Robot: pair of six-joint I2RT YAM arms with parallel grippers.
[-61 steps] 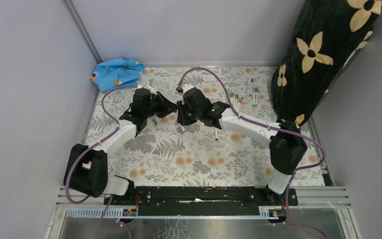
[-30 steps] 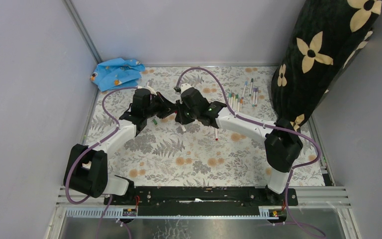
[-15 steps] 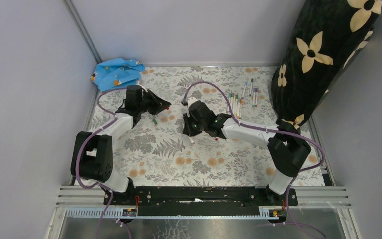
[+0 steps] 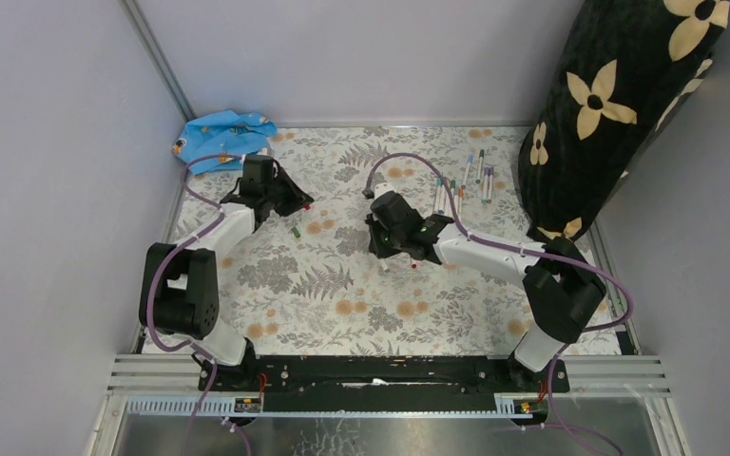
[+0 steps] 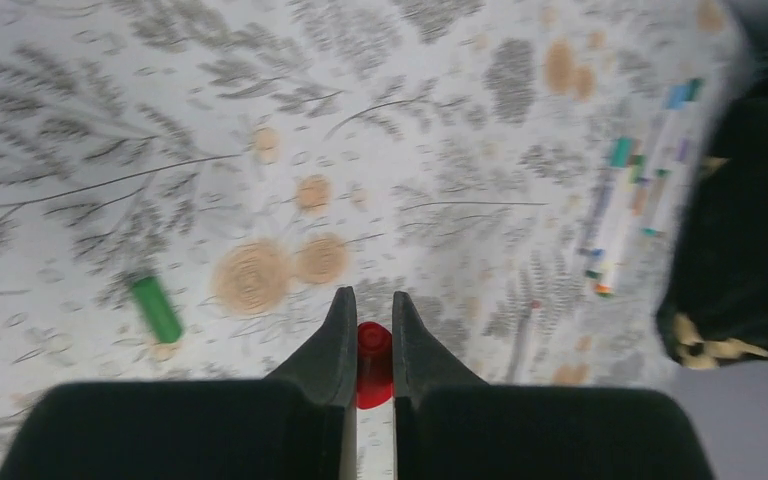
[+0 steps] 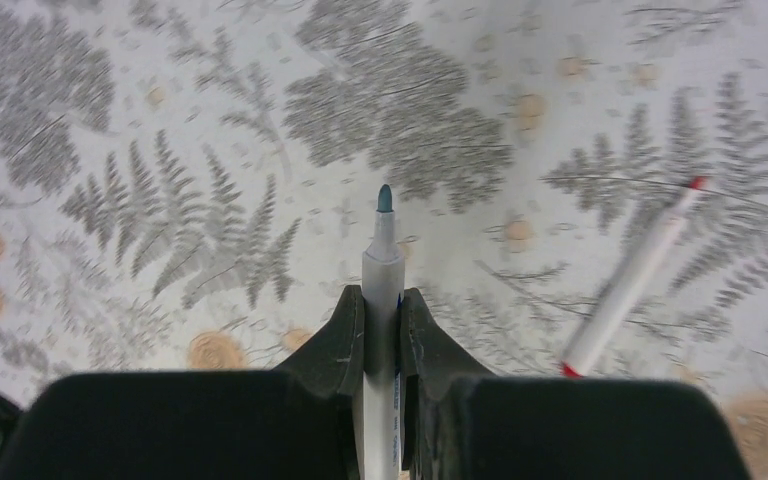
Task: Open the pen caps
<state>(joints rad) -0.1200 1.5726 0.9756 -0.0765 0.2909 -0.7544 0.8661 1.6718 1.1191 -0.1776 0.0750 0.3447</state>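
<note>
Desk (image 4: 342, 313): walled on three sides, with open room in the middle and near ground. A black flowered bolster (image 4: 618, 104) fills the far right corner, a cloth (image 4: 220, 138) the far left. Pens (image 4: 461, 190) lie in a row beside the bolster.

Right jaws: narrow, clamped on a teal-tipped pen (image 6: 382, 270), uncapped. Only the wrist view shows the tip colour. A red-tipped pen (image 6: 625, 290) lies on the desk alongside.

Left jaws: narrow, gripping a red cap (image 5: 373, 350) near the left wall. A green cap (image 5: 155, 308) lies loose nearby.
</note>
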